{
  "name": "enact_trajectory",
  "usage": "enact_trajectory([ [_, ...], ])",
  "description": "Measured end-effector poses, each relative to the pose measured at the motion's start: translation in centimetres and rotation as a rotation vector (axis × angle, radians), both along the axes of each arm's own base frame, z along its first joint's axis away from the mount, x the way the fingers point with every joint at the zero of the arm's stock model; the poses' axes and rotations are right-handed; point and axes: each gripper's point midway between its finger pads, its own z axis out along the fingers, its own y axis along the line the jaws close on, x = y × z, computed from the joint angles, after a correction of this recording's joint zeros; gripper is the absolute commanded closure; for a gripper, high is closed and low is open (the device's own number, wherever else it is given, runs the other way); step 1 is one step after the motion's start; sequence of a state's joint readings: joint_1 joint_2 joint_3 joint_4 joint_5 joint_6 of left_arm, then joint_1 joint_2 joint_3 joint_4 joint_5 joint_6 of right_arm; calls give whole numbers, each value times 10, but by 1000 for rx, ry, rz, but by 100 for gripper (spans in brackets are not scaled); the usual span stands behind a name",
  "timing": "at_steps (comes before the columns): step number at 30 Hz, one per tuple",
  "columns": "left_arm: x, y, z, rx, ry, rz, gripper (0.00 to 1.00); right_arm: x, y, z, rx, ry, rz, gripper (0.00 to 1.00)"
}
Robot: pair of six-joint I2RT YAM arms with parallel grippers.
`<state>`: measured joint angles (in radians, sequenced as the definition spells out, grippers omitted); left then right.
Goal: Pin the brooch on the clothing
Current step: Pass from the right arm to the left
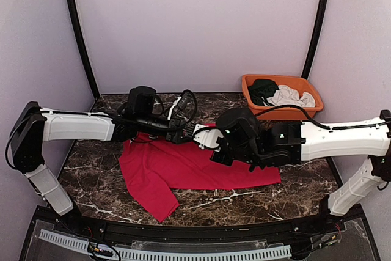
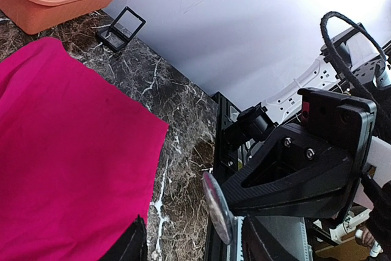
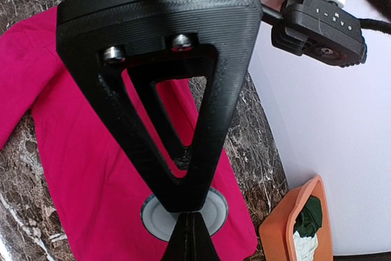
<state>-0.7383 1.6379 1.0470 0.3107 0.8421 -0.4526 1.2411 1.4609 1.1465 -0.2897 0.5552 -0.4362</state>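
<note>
Between the parted fingers of my left gripper [image 2: 194, 246], the brooch [image 2: 217, 209] sits pinched in the clenched tips of the right gripper [image 3: 190, 239], over the edge of the red T-shirt [image 2: 67, 163] beneath them, so I judge nothing pinned yet.

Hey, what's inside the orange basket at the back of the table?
A dark green garment and a white garment lie bunched side by side in the orange basket. The clothes cover the bottom of the basket, so anything beneath them cannot be seen.
</note>
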Motion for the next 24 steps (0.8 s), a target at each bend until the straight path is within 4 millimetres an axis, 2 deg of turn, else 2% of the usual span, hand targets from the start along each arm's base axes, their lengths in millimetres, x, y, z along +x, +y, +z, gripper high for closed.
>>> enact_trajectory([
  [2, -1, 0, -2, 4, 7, -5, 50, 1, 2, 0, 0, -1, -1, 100],
  [10, -4, -1, -1, 1, 8, -24, 65, 3, 4, -1, -7, -2, -6, 100],
  [24, -8, -3, -6, 6, 22, -42, 70, 9, 6, 0, -9, 1, -19, 100],
])
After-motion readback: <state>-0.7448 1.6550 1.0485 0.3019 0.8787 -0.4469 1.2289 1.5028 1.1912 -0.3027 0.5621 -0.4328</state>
